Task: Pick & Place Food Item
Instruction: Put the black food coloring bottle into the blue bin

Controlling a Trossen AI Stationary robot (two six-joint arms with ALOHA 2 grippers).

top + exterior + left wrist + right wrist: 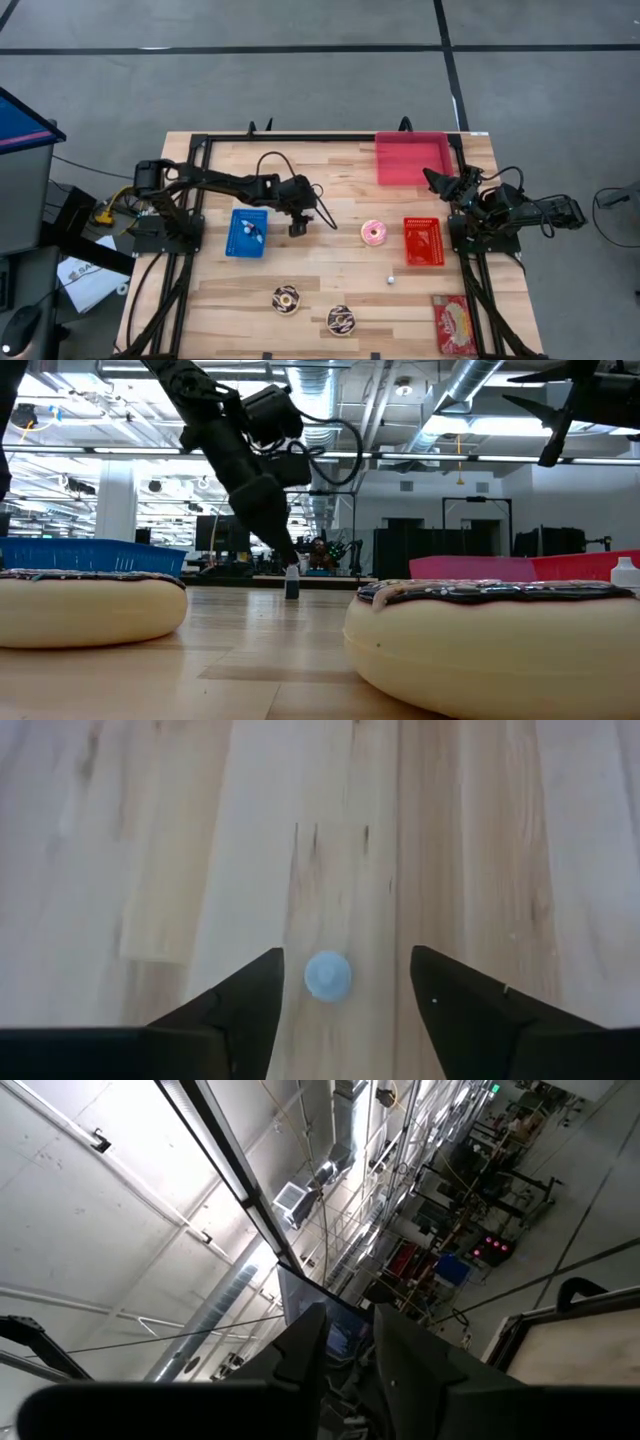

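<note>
A small bottle with a pale round cap (pixel 327 975) stands upright on the wooden table (pixel 330 270); in the low view the bottle (pixel 291 582) is right under my left gripper (pixel 289 563). My left gripper (pixel 345 953) is open and slants down over it, one finger on either side of the cap with a gap on both sides. A pink-iced donut (pixel 375 232) lies to its right, and two chocolate donuts (pixel 286 298) (pixel 340 320) lie near the front edge. My right gripper (pixel 440 180) rests at the right, pointing upward, with a narrow gap between its fingers (pixel 350 1342).
A blue tray (pixel 247 233) sits just left of my left gripper. A small red tray (pixel 423 241) and a larger red bin (pixel 411 158) stand at the right. A tiny white bottle (pixel 390 279) and a snack packet (pixel 455 325) lie toward the front right.
</note>
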